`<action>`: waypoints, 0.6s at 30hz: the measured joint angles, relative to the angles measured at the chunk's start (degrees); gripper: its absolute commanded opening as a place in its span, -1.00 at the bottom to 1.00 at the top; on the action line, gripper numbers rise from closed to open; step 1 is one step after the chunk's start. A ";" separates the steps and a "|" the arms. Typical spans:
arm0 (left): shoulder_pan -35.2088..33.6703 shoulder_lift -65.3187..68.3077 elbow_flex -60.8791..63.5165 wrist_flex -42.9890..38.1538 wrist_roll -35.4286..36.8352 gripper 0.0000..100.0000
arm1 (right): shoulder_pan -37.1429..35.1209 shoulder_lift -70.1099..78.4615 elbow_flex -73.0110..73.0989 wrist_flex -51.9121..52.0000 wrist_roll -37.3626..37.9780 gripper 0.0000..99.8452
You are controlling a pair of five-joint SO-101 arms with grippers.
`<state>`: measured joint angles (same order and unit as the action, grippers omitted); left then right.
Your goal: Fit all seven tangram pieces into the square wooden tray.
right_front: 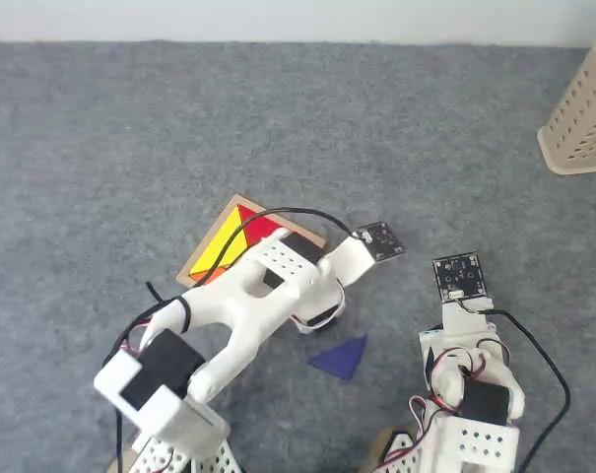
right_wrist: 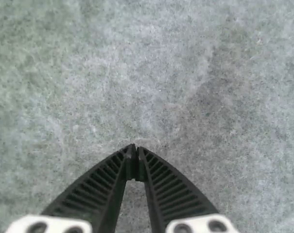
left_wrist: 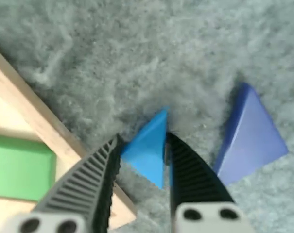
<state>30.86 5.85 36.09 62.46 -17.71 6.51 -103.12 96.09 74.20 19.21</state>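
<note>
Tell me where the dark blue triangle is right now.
In the high view the dark blue triangle lies on the grey carpet between the two arms, near the left gripper holding the light blue triangle.

Both arms are white moulded shells with black motor blocks at the joints. My left arm [right_front: 229,315] has a perforated white panel near the wrist. My right arm [right_front: 470,389] shows thin red and white wires [right_front: 433,384]. Black cables [right_front: 278,210] trail over both. Each wrist bears a small square black board [right_front: 381,240]. My left gripper [left_wrist: 142,139] and right gripper [right_wrist: 134,148] have black ribbed fingers on white bases with round screw holes.
</note>
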 measured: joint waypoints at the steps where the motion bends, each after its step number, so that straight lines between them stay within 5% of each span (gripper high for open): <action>1: 0.00 0.00 0.00 0.35 0.00 -0.98 | 0.00 0.00 0.00 0.00 0.00 -0.99; 18: -0.70 -8.97 1.32 4.13 0.09 -0.98 | 0.00 0.00 0.00 0.00 0.00 -0.99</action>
<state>30.15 -3.12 37.41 66.59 -17.63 6.51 -103.12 96.09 74.20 19.21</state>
